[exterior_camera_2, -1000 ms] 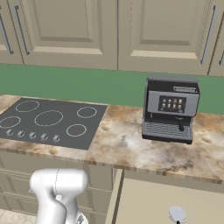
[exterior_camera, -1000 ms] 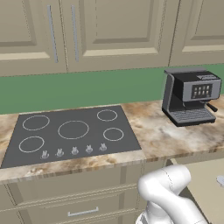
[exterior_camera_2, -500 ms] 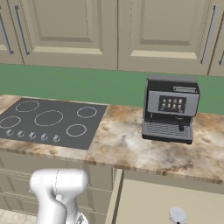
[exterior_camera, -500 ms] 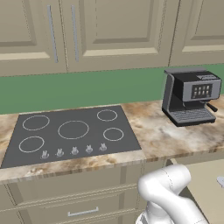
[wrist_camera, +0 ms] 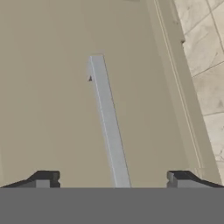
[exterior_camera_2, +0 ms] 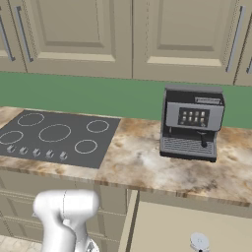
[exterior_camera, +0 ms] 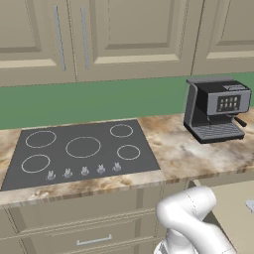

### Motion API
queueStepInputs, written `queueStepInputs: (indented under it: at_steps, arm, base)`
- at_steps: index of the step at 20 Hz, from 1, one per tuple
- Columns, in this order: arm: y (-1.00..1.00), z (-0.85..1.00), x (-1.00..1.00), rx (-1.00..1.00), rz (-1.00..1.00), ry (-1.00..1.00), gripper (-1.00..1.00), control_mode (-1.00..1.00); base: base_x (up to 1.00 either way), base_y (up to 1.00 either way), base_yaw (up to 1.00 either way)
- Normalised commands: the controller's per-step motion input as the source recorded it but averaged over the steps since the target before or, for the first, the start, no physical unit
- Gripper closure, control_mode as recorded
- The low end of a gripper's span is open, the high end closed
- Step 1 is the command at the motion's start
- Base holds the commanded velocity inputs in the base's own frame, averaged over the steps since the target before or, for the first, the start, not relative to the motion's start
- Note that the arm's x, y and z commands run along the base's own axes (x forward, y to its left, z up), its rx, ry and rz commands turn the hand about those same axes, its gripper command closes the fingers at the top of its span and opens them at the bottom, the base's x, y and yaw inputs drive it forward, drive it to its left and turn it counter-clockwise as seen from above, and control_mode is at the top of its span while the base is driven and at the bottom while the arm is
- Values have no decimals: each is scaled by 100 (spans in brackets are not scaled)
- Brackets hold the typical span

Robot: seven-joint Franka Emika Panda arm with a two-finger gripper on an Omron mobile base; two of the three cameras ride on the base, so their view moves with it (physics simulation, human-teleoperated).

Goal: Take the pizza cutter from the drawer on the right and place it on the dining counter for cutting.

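Observation:
The drawer [exterior_camera_2: 162, 227] stands pulled out at the lower right, under the counter, with its pale tan inside showing. In it lies the pizza cutter [exterior_camera_2: 199, 241], of which I see the round silver wheel; a grey bit of it also shows at the edge of the left base view [exterior_camera: 250, 205]. In the hand view my gripper [wrist_camera: 113, 179] is open and faces a beige drawer front [wrist_camera: 52, 109]. Its silver bar handle [wrist_camera: 107, 118] runs between the two spread fingertips [wrist_camera: 43, 178], and nothing is held. The dining counter is out of view.
A marbled counter [exterior_camera_2: 138, 162] carries a black cooktop [exterior_camera: 82, 151] and a coffee machine [exterior_camera_2: 192, 122]. Beige wall cabinets [exterior_camera: 129, 34] hang above a green backsplash. My white arm [exterior_camera: 191, 223] reaches down in front of the lower drawers. Tiled floor [wrist_camera: 205, 52] shows beside the drawer front.
Nothing has shifted in the base views. The jaws have gone from shut to wide apart.

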Motion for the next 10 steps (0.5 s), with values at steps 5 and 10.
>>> queueStepInputs:
  at_steps: [5,10]
  arm:
    - [-29,26,-56,0,0,0,-100,-100]
    - [-14,52,-36,0,0,4,-100,-100]
  base:
    - [0,0,0]
    - [0,0,0]
